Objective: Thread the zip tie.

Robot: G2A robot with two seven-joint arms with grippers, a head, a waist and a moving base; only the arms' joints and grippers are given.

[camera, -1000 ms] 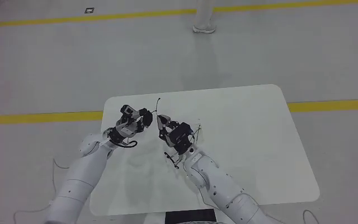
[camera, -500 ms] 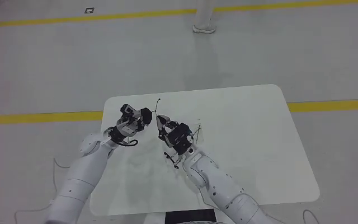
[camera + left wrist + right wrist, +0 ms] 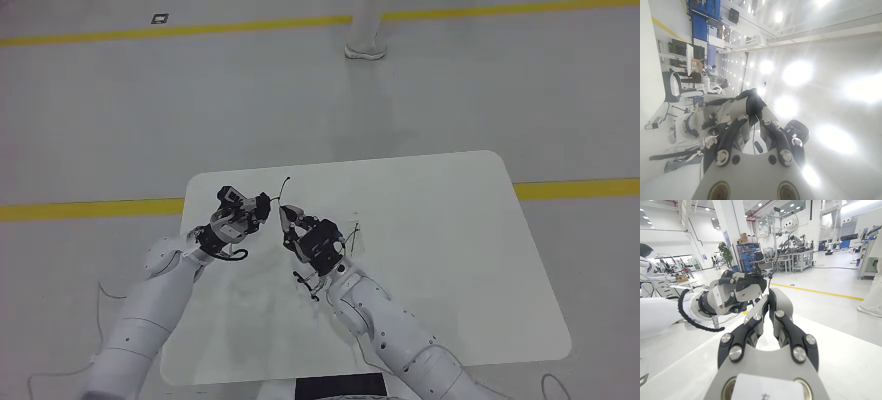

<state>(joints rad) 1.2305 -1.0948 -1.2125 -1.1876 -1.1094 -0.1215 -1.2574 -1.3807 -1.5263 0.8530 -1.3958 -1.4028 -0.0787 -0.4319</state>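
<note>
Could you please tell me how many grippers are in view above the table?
2. The left gripper is over the far left part of the table. The right gripper faces it closely. Both are shut on the zip tie.

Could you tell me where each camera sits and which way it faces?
Top view: above the arms, looking down on the table; both show.
Left wrist view: on that wrist, facing ceiling lights past the left gripper.
Right wrist view: on that wrist, facing the hall past the right gripper.
Wrist views share the zip tie.

White table (image 3: 450,260), yellow floor lines (image 3: 90,209)
</note>
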